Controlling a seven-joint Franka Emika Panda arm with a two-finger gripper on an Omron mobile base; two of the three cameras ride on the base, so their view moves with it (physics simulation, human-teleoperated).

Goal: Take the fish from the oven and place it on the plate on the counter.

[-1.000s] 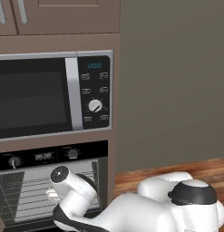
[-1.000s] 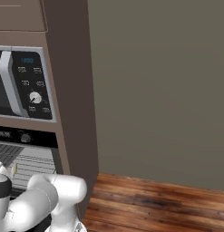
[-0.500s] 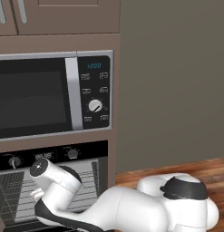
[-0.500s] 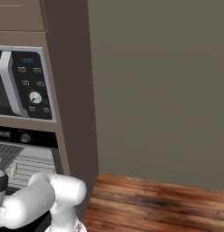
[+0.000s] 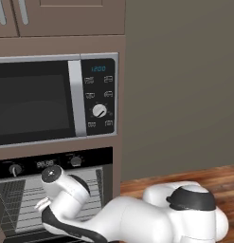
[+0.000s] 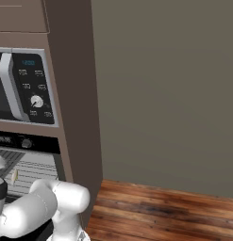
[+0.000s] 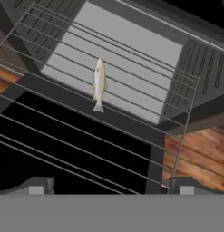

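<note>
Fish (image 7: 99, 84) lies on the wire rack (image 7: 109, 77) inside the oven (image 5: 52, 199), seen from the hand view: slim, pale, its tail toward the near edge of the rack. It rests across several rack wires, roughly at the rack's middle, touching nothing else. The oven cavity (image 7: 127, 45) has a light grey back wall and ribbed dark side walls; the rack is the one thing in it that bears anything, and the fish is its sole load. The rack reaches forward out over the dark door opening, with wooden floor (image 7: 195, 154) showing at either side.

The gripper (image 7: 109, 185) hangs well short of the fish, its two dark fingertips (image 7: 38, 185) spread wide apart with nothing between them.

In the left base view the arm (image 5: 137, 218) bends low in front of the oven's front, below its knobs and display. A microwave (image 5: 52, 97) sits above the oven in the brown cabinet (image 6: 70, 94), beside a grey wall (image 6: 170, 94).
</note>
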